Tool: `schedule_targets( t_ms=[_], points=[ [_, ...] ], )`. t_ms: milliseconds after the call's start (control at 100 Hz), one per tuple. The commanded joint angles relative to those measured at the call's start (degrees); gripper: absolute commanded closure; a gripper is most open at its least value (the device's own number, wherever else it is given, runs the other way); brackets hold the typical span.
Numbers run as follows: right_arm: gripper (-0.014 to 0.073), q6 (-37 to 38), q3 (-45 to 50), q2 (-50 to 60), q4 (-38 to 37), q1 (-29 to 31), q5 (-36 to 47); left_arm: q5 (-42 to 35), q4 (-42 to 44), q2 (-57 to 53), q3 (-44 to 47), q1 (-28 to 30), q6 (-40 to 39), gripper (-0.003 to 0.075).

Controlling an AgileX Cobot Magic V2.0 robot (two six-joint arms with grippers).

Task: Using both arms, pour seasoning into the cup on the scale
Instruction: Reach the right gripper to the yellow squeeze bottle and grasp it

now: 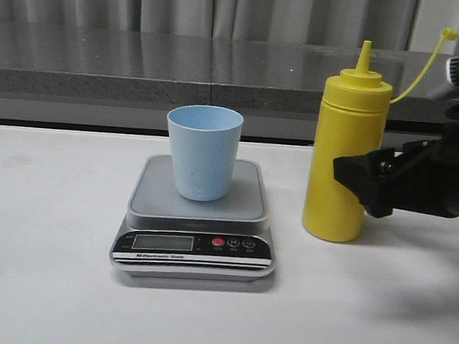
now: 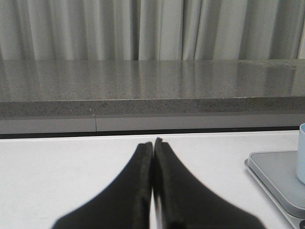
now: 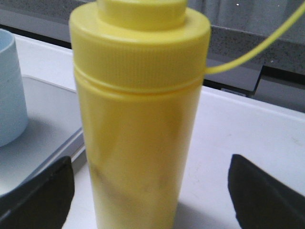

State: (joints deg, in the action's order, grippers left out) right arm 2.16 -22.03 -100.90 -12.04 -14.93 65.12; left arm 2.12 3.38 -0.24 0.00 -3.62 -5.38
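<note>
Jaws of the right gripper (image 3: 151,191) stand wide apart, one dark pad at each lower corner of the right wrist view, with the yellow squeeze bottle (image 3: 138,124) upright between them and bare white table showing on either side of it — touching neither. From the front, that gripper (image 1: 373,181) reaches in from the right edge of the frame at mid-height of the bottle (image 1: 345,154), its black tip overlapping the bottle's right side. The bottle's pointed nozzle is uncapped, and its thin cap strap (image 1: 422,64) arcs toward the upper right corner. Left of the bottle, near frame centre, the light-blue cup (image 1: 202,150) stands upright on the grey platform of the digital scale (image 1: 196,225), well apart from the bottle. The left gripper (image 2: 153,148) rests with its jaws pressed together on nothing, well above the white table (image 2: 57,167); the scale's corner and the cup's edge show at the right edge of that view. Behind runs a speckled grey ledge (image 1: 143,60) — pale pleated curtains (image 1: 188,3) above it.
</note>
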Motion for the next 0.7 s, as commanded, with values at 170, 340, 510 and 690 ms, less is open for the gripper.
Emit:
schedule_targets(
  t_ms=[170, 340, 510, 690],
  points=[
    [-0.0053, 1.87, -3.47, 1.64, -1.3, -0.1, 8.67, -4.68, -0.26, -1.64, 2.35, 0.15, -0.29, 0.074],
    [-0.0053, 2.21, -5.68, 0.62, -2.04, -0.1, 8.39, -4.68, -0.26, -1.64, 2.35, 0.15, -0.29, 0.074],
    [-0.0053, 2.57, -7.88, -1.82, -3.89, -0.1, 8.51, -4.68, -0.26, -1.64, 2.35, 0.15, -0.29, 0.074],
    [-0.0053, 2.75, -9.94, -3.92, -3.89, -0.1, 8.79, -4.68, -0.26, -1.64, 2.35, 0.15, -0.29, 0.074]
  ],
)
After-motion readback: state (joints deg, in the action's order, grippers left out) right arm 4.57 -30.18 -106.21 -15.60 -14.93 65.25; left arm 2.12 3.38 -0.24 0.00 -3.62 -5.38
